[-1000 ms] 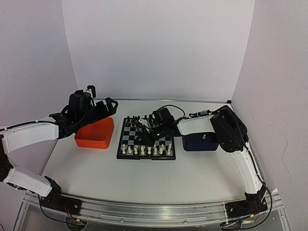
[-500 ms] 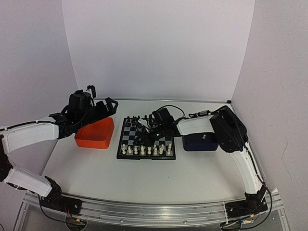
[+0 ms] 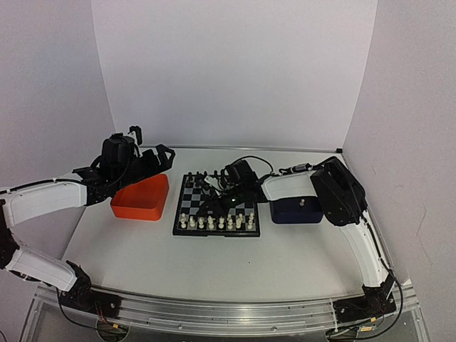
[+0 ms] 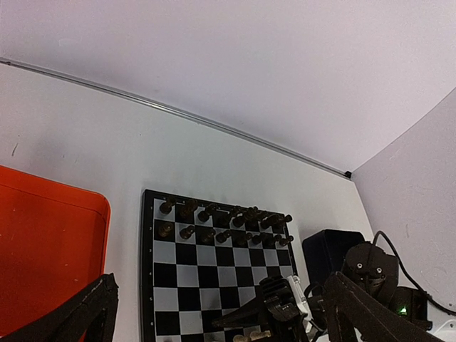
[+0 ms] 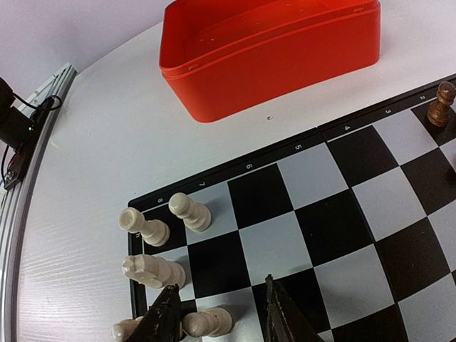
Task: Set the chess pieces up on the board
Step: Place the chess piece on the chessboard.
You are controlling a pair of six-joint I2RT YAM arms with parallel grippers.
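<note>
- Hovering low over the board with the right gripper, jaws spread and clamped on nothing.
- Framing one cream piece between the fingers, closer to the picture-left one. Long axis lying across the wrist view, head to the left, base to the right. Standing or toppled: cannot tell.
- Showing three more chess pieces just beyond on the board's corner squares, each tilted the same way in that view, heads toward the border.
- Seen from above: cream men along the two near rows, black chessmen along the two far rows.
- Holding the left gripper wide open and empty, above the orange tray just left of the board.
- Reaching in with the right arm past the dark blue tray just right of the board.
</note>
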